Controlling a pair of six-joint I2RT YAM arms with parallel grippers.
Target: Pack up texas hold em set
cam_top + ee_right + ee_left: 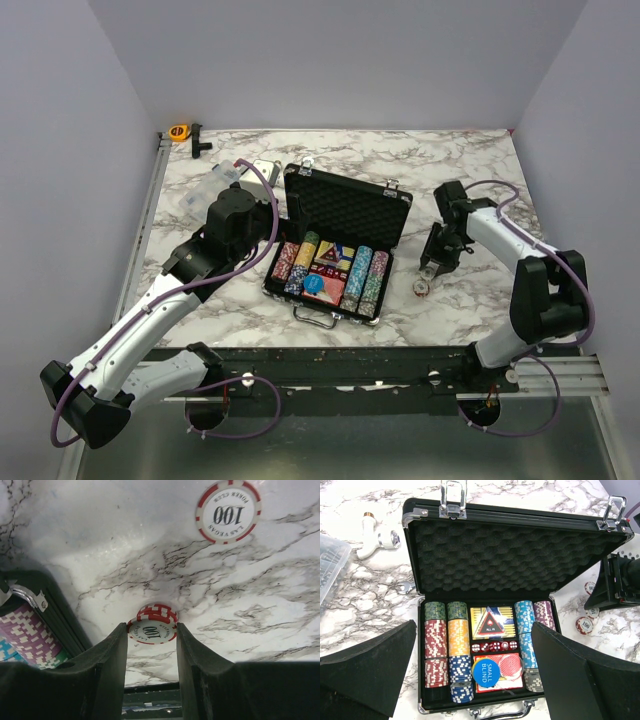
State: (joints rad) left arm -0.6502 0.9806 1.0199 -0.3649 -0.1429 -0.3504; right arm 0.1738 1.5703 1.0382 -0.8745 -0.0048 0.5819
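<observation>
The black silver-trimmed briefcase (345,205) stands open on the marble table, foam lid up. It holds rows of coloured chips (436,647), red dice, a red card deck (507,670) and a blue "SMALL BLIND" disc (489,673) over a yellow one. My left gripper (474,627) is open and empty, hovering before the case's front; in the top view it (250,222) is left of the case. My right gripper (151,627) is shut on a small stack of red 100 chips (152,616) at the table, right of the case. Another red 100 chip (228,511) lies loose beyond.
A clear plastic compartment box (215,180) and a white pipe fitting (377,535) lie left of the case. An orange tape measure (179,131) sits at the far left corner. Loose chips (583,625) lie beside the case's right wall.
</observation>
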